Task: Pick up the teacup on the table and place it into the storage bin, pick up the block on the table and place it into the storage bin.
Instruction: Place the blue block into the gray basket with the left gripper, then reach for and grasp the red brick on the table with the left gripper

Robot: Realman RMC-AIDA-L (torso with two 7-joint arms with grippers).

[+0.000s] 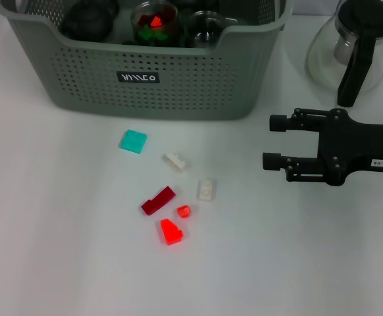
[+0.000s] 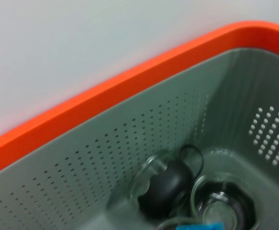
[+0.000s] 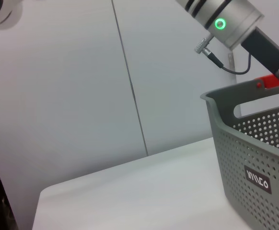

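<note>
Six blocks (image 1: pixel 172 231) on the table, one storage bin (image 1: pixel 178 85), one glass teapot (image 1: pixel 353 46).

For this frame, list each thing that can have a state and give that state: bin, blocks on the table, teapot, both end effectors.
storage bin: upright on the table, already holding glass cups, one with red and green pieces inside.
teal block: flat on the table, ungrasped.
white blocks: loose on the table.
red blocks: loose on the table.
glass teapot: upright beside the bin.
right end effector: open, empty, above the table.
left end effector: not visible; its camera looks into the bin.
</note>
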